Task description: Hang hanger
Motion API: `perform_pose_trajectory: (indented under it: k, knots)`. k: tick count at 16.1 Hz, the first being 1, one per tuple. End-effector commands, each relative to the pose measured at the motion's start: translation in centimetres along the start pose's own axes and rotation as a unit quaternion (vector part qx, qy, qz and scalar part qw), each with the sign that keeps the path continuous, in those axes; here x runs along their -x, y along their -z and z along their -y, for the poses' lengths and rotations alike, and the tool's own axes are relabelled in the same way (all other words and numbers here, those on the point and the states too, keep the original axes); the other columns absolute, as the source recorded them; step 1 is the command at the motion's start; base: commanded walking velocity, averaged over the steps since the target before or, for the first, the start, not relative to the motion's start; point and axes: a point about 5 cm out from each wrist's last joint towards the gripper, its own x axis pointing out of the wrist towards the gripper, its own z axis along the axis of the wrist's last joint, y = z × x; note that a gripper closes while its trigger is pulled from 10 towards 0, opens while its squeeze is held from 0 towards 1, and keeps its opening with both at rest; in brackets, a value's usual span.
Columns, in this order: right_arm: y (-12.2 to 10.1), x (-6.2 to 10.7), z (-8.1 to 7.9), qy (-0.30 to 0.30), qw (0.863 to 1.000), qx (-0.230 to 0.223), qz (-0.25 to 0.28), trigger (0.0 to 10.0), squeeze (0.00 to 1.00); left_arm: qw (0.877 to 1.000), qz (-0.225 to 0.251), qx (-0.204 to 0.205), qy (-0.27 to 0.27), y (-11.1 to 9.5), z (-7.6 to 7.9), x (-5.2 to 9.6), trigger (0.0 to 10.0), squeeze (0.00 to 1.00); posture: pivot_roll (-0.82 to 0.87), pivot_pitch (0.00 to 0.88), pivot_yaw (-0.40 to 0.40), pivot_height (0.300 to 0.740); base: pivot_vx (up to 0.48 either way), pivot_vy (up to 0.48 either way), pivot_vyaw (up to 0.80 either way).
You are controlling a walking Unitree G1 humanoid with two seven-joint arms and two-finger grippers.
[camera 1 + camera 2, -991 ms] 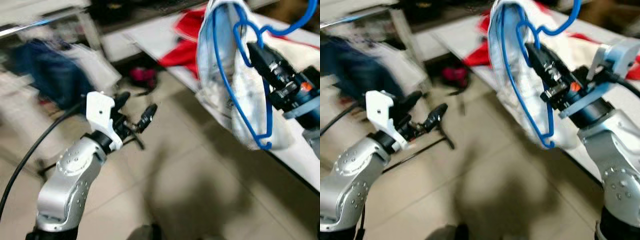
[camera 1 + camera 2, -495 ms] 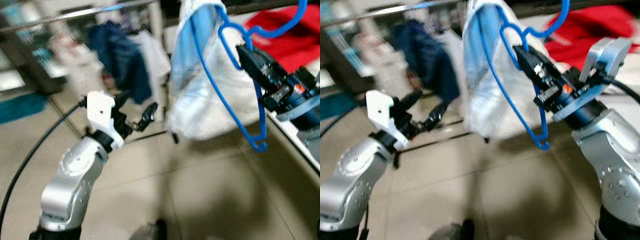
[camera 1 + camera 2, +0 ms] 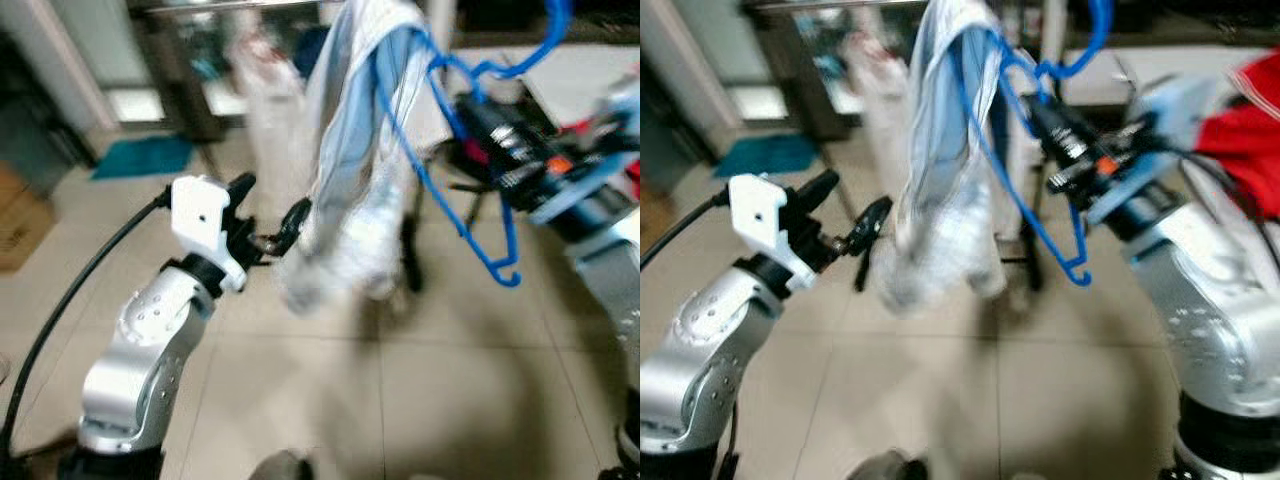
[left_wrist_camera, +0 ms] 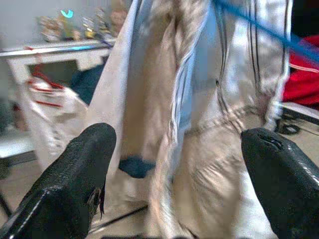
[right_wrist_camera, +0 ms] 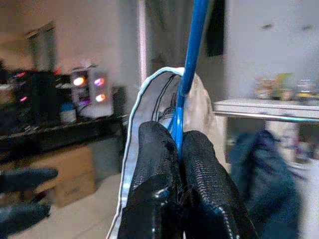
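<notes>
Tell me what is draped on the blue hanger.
A pale white and light-blue garment hangs over the blue hanger, pinched by the right gripper. The hanger's far side is covered by fabric.

Head stereo cams are looking fwd/down, both sharing the draped blue hanger (image 3: 470,190) mid-scene, while L wrist cam is sitting close on its cloth and R wrist cam is sighting along the wire.

No text, label, brand, number or sign can be read anywhere here.
</notes>
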Motion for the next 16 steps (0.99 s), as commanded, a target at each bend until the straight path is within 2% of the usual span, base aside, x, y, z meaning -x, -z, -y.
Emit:
perform_pose_trajectory:
  k: [1, 3, 5, 6, 7, 9, 11, 14, 15, 16]
  knots:
    - [-1.2, -0.8, -1.0, -0.024, 0.999, 0.02, 0.04, 10.0, 0.0, 1.0, -0.006, -0.009, -0.018, 0.2, -0.6, 0.3, 10.0, 0.72, -0.13, 0.056, 0.07, 0.74, 0.0, 0.0, 0.77]
    - [-0.5, -1.5, -1.2, -0.013, 0.999, 0.023, 0.035, 10.0, 0.0, 1.0, -0.006, -0.014, -0.021, 0.1, -0.9, 0.2, 10.0, 0.64, -0.13, 0.049, 0.064, 0.74, 0.0, 0.0, 0.76]
    - [0.8, -2.0, -0.8, 0.021, 1.0, 0.015, 0.011, 10.0, 0.0, 1.0, -0.009, -0.017, -0.025, 0.1, -1.1, 0.1, 10.0, 0.55, -0.13, 0.042, 0.058, 0.74, 0.0, 0.0, 0.0]
    - [1.6, -2.0, -0.5, 0.049, 0.999, 0.001, -0.002, 10.0, 0.0, 0.999, -0.019, -0.022, -0.024, 0.3, -1.2, 0.1, 10.0, 0.39, -0.12, 0.033, 0.05, 0.74, 0.0, 0.0, 0.0]
    - [2.6, -1.9, -0.2, 0.078, 0.997, -0.008, -0.013, 10.0, 0.0, 0.999, -0.03, -0.033, -0.027, 0.6, -1.4, 0.2, 10.0, 0.0, -0.12, 0.031, 0.048, 0.74, 0.0, 0.0, 0.0]
    - [3.5, -1.8, -0.1, 0.093, 0.995, -0.012, -0.021, 10.0, 0.0, 0.998, -0.036, -0.046, -0.031, 0.7, -1.7, 0.3, 10.0, 0.0, -0.11, 0.026, 0.049, 0.74, 0.0, 0.0, 0.0]
    - [4.2, -1.7, 0.0, 0.1, 0.995, -0.002, -0.025, 10.0, 0.0, 0.998, -0.033, -0.051, -0.011, 0.1, -2.0, 0.3, 10.0, 0.0, -0.1, 0.026, 0.054, 0.74, 0.0, 0.0, 0.0]
    - [4.5, -1.9, -0.4, 0.069, 0.997, 0.005, -0.02, 10.0, 0.0, 0.998, -0.022, -0.05, 0.029, -1.2, -2.8, 0.3, 10.0, 0.0, -0.09, 0.037, 0.064, 0.74, 0.0, 0.0, 0.0]
    - [4.5, -2.0, -0.6, 0.051, 0.999, 0.004, -0.016, 10.0, 0.0, 0.998, -0.018, -0.044, 0.048, -1.9, -3.4, 0.3, 10.0, 0.79, -0.09, 0.041, 0.07, 0.74, 0.0, 0.0, 0.0]
    - [4.4, -2.1, -1.0, 0.015, 1.0, -0.003, -0.006, 10.0, 0.0, 0.995, -0.016, -0.054, 0.082, -3.3, -4.6, 0.1, 10.0, 1.0, -0.09, 0.044, 0.075, 0.74, 0.0, 0.0, 0.0]
